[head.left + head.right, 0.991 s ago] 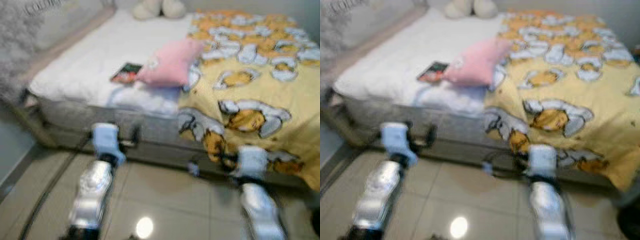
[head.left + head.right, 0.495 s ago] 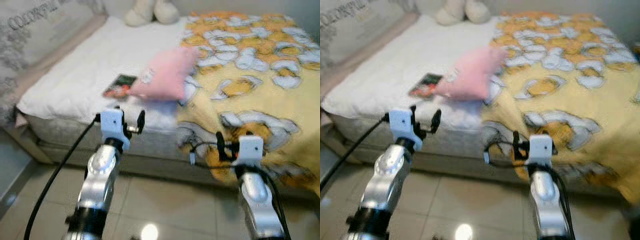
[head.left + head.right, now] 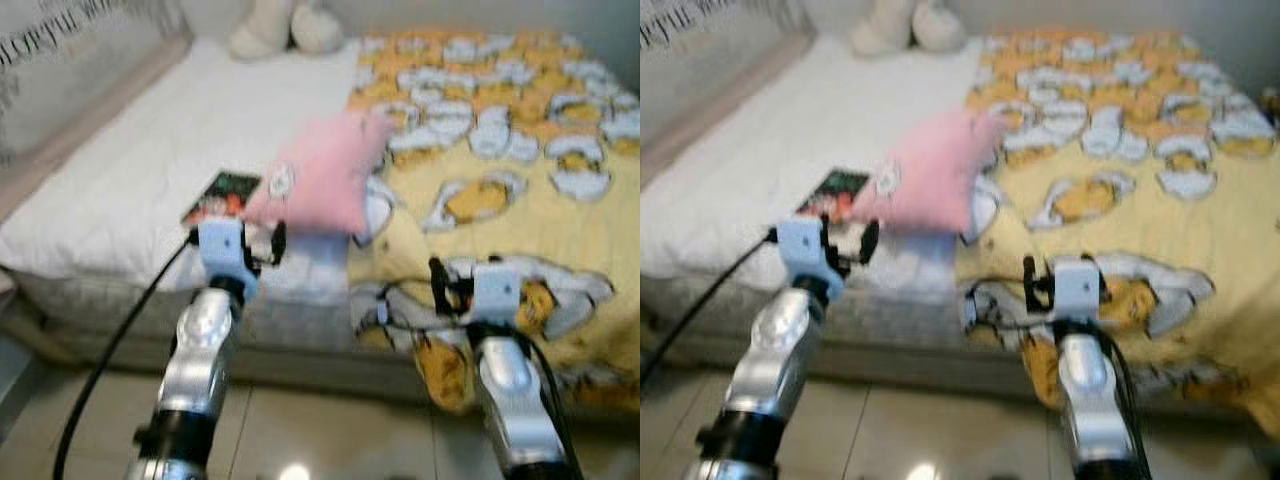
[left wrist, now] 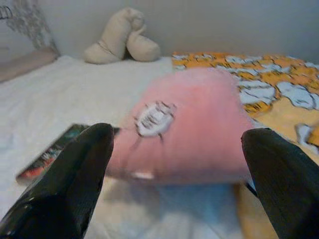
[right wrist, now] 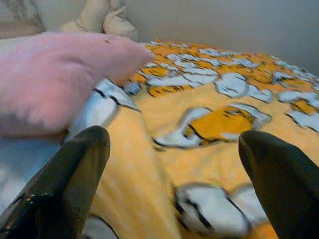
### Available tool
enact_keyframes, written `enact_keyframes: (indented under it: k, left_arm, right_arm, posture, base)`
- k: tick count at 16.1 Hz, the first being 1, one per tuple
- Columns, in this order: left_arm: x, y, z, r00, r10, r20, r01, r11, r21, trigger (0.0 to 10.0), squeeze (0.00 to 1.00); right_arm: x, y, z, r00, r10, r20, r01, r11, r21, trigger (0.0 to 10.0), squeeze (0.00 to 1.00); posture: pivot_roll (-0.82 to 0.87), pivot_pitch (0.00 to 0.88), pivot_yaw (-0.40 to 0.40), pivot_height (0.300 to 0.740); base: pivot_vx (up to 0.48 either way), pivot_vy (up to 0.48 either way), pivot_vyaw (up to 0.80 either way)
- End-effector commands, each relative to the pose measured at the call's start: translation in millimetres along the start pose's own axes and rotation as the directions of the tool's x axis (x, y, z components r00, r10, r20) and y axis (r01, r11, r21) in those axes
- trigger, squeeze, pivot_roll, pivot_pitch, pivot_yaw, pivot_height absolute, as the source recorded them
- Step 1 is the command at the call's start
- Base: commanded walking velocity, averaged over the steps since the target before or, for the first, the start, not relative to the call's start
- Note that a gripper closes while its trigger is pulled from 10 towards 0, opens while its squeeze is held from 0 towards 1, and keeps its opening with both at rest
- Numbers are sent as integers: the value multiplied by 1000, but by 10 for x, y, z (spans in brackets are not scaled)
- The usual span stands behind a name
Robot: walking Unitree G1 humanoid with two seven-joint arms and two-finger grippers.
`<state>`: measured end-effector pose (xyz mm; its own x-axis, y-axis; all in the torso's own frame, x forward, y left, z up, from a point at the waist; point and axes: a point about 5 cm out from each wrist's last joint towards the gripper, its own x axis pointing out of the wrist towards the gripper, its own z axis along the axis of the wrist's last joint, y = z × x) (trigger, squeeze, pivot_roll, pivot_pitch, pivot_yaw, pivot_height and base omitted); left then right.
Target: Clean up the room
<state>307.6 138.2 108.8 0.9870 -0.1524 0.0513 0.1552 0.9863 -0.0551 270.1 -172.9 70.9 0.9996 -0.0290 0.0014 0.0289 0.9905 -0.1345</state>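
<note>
A pink pillow [image 3: 320,185] lies on the bed's white sheet [image 3: 150,170], its right side resting on the yellow patterned blanket [image 3: 510,190]. A small book [image 3: 222,195] lies flat just left of the pillow. My left gripper [image 3: 262,243] is raised at the bed's near edge, open, with the pillow [image 4: 184,124] straight ahead between its fingers [image 4: 70,179] and the book off to the left. My right gripper [image 3: 440,283] is up over the blanket's near edge, open and holding nothing; the blanket [image 5: 209,129] lies before it, the pillow [image 5: 55,79] off to one side.
A cream plush toy [image 3: 275,28] sits at the head of the bed by the wall. A grey padded headboard [image 3: 60,80] runs along the left. Shiny floor tiles [image 3: 330,440] lie below the bed frame. A black cable [image 3: 110,350] hangs from my left arm.
The view has closed in on the bed. Both arms have risen slightly, fingers pointing at the pillow and blanket.
</note>
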Motion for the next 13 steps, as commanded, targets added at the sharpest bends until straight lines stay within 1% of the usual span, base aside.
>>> enact_keyframes:
  k: [1, 3, 6, 8, 10, 11, 12, 13]
  left_arm:
    - [3, 103, 19, 1000, 29, 5, -29, 999, 19, 10000, 0]
    - [16, 112, 37, 999, 31, 12, -32, 999, 24, 10000, 0]
    - [42, 135, 76, 999, 40, 27, -41, 999, 34, 10000, 0]
    - [84, 166, 143, 997, 50, 53, -53, 998, 45, 10000, 0]
    - [150, 211, 233, 995, 61, 82, -67, 995, 72, 10000, 0]
    - [217, 231, 333, 993, 58, 106, -66, 995, 73, 10000, 0]
    - [288, 250, 428, 991, 54, 122, -63, 995, 77, 10000, 0]
    - [416, 257, 494, 996, 27, 83, -29, 999, 26, 10000, 0]
  right_arm:
    - [44, 122, 57, 999, 27, 16, -28, 1000, 13, 10000, 0]
    - [65, 136, 95, 999, 29, 28, -29, 999, 15, 10000, 0]
    - [104, 151, 210, 997, 28, 67, -29, 999, 22, 10000, 0]
    - [153, 211, 430, 988, 38, 148, -41, 999, 18, 10000, 0]
    - [204, 234, 592, 980, 36, 198, -43, 999, 29, 10000, 0]
    - [253, 222, 692, 975, 23, 220, -35, 998, 49, 10000, 0]
    - [318, 193, 758, 978, -2, 210, -19, 995, 98, 10000, 0]
    - [430, 153, 768, 992, -28, 124, 1, 977, 215, 10000, 0]
  posture:
    - [-128, 0, 76, 735]
    - [-129, 0, 76, 735]
    - [-130, 0, 76, 735]
    - [-131, 0, 76, 735]
    - [-134, 0, 75, 735]
    - [-134, 0, 74, 735]
    - [-138, 0, 75, 735]
    - [-140, 0, 76, 735]
  base:
    - [458, 0, 0]
    - [458, 0, 0]
    - [458, 0, 0]
    - [458, 0, 0]
    - [458, 0, 0]
    - [458, 0, 0]
    - [458, 0, 0]
    - [461, 0, 0]
